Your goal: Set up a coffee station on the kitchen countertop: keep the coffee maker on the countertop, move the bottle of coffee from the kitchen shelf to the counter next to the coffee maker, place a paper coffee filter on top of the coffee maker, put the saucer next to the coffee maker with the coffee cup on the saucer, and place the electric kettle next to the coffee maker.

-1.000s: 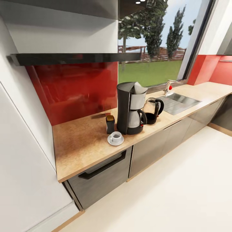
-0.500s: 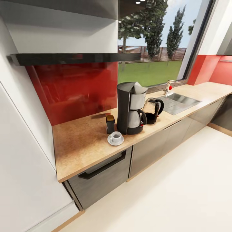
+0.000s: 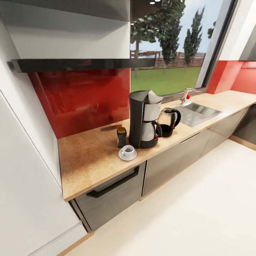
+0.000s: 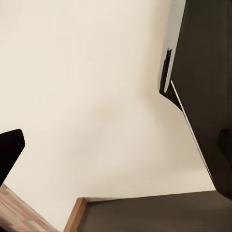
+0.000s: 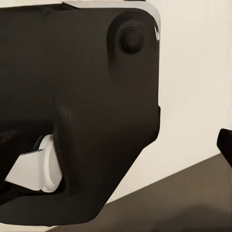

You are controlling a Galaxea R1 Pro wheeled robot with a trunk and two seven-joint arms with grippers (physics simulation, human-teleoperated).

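Head view: I'm seeing coffee maker (image 3: 144,119) sitting on worktop (image 3: 89,156), filter (image 3: 155,96) on top, kettle (image 3: 168,122), coffee bottle (image 3: 121,137) and cup (image 3: 128,151) on saucer (image 3: 127,156) beside it. Can't tell either end effector's state.

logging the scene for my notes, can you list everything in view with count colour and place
coffee maker: 1, black and silver, on the countertop
paper coffee filter: 1, white, on top of the coffee maker
electric kettle: 1, clear with black handle, right of the coffee maker
bottle of coffee: 1, dark, left of the coffee maker
saucer: 1, white, in front of the bottle
coffee cup: 1, white, on the saucer
sink: 1, steel, far right of the counter
left fingertip: 1, black, over pale floor
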